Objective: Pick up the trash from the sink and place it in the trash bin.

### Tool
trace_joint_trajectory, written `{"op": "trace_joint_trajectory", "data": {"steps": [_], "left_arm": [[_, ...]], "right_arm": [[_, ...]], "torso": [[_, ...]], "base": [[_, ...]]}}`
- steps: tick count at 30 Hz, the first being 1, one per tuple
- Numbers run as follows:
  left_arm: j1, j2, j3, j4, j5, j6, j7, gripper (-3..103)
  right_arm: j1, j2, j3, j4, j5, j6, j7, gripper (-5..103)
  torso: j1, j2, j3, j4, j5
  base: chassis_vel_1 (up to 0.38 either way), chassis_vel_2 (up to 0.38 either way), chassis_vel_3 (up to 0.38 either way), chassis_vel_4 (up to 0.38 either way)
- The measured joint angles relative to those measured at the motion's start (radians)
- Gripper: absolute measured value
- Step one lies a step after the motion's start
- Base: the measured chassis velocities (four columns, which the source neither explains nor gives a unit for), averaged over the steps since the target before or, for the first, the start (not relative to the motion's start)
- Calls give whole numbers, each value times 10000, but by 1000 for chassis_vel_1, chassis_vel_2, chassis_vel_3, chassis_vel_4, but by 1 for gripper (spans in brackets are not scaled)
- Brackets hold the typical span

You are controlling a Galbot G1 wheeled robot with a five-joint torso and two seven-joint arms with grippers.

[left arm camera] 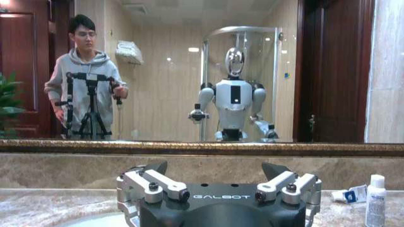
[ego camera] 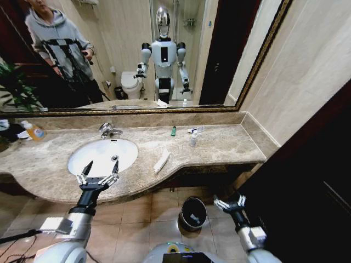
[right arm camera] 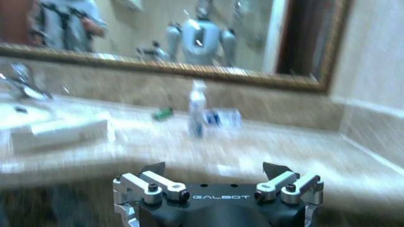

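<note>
The white oval sink [ego camera: 96, 159] is set in the beige countertop, with its drain showing. My left gripper [ego camera: 102, 166] hovers open over the basin's front rim, holding nothing; the left wrist view shows it [left arm camera: 215, 166] facing the mirror. A long flat white packet [ego camera: 162, 161] lies on the counter just right of the basin. A tiny green tube [ego camera: 173, 131] and small whitish wrappers [ego camera: 196, 130] lie near the back wall. The black trash bin [ego camera: 193, 213] stands on the floor below the counter. My right gripper [ego camera: 229, 200] hangs open near the counter's front edge, just above counter height. The right wrist view shows this gripper [right arm camera: 215, 166], the packet [right arm camera: 57, 132] and the tube [right arm camera: 162, 113].
A chrome faucet [ego camera: 109, 130] stands behind the basin. A small white bottle [ego camera: 193, 138] stands by the wrappers, and an orange-capped soap bottle [ego camera: 34, 130] sits at the counter's far left. A dark cabinet [ego camera: 307, 181] closes in the right side. The floor is tiled.
</note>
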Motion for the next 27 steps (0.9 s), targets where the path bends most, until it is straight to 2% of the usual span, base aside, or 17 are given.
{"op": "trace_joint_trajectory", "data": {"steps": [1, 2, 4, 5, 8, 9, 11, 14, 18, 21, 27], "left_arm": [[0, -1, 0, 0, 0, 0, 1, 100], [0, -1, 0, 0, 0, 0, 1, 100], [0, -2, 0, 0, 0, 0, -1, 100], [0, -2, 0, 0, 0, 0, -1, 100], [0, -1, 0, 0, 0, 0, 0, 100], [0, -1, 0, 0, 0, 0, 0, 100], [0, -2, 0, 0, 0, 0, 0, 100], [0, -1, 0, 0, 0, 0, 0, 100], [0, -1, 0, 0, 0, 0, 0, 100], [0, -1, 0, 0, 0, 0, -1, 100], [0, -1, 1, 0, 0, 0, 0, 100]], "right_arm": [[575, -308, -178, 92, 97, -444, 8, 100], [575, -308, -178, 92, 97, -444, 8, 100], [1586, -993, -477, 113, 363, -1146, -11, 100], [1586, -993, -477, 113, 363, -1146, -11, 100], [2496, -1966, -940, -128, 1069, -1745, -9, 100], [2496, -1966, -940, -128, 1069, -1745, -9, 100], [2991, -2422, -1269, -414, 1343, -1966, 18, 100], [3494, -2676, -1624, -764, 1494, -2029, 74, 100], [4904, -2923, -2543, -1616, 1818, -2159, 274, 100], [6275, -2929, -3293, -2601, 1968, -2215, 433, 100], [7639, -2763, -4062, -4328, 1965, -2156, 696, 100]], "torso": [[0, 0, 0, 4, -2], [0, 0, 0, 4, -2], [2, -1, 1, 6, -3], [2, -1, 1, 6, -3], [3, -2, 2, 2, -1], [3, -2, 2, 2, -1], [2, -2, 1, 2, -2], [2, -2, 2, 0, -1], [2, -2, 2, 0, -1], [2, -2, 1, 3, -2], [3, -2, 2, 1, -2]], "base": [[0, 0, 0, 0], [0, 0, 0, 0], [0, 0, 0, 0], [0, 0, 0, 0], [0, 0, 0, 0], [0, 0, 0, 0], [0, 0, 0, 0], [0, 0, 0, 0], [0, 0, 0, 0], [0, 0, 0, 0], [0, 0, 0, 0]]}}
